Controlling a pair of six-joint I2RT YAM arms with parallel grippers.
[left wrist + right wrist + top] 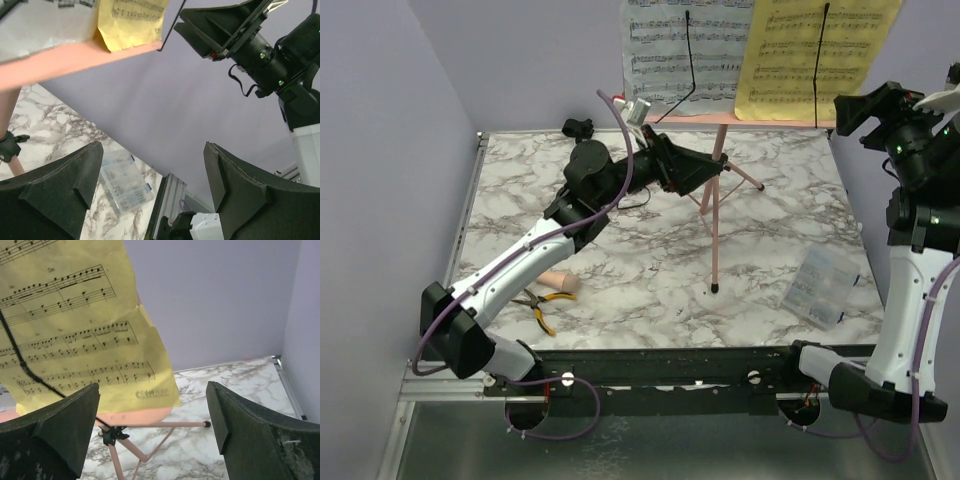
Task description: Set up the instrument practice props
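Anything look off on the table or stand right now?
The beige toy microphone lies flat on the table beside the yellow-handled pliers, not in a stand. The yellow sheet-music page hangs over the pink ledge, its right edge kinked.

Bare marble tabletop [640,290] lay between pink tripod pole [716,230] and clear plastic box [820,285]; the left arm [520,260] barred the left side.

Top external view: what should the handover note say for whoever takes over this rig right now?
The left gripper open, empty, by the music stand. The right gripper open, empty, near the yellow page. Stand upright at rear centre; white page and yellow page on its desk. Front left, beside the pliers, lies the toy microphone; black mic stand sits rear left. Done: stand and pages. Left: probably microphone onto mic stand.
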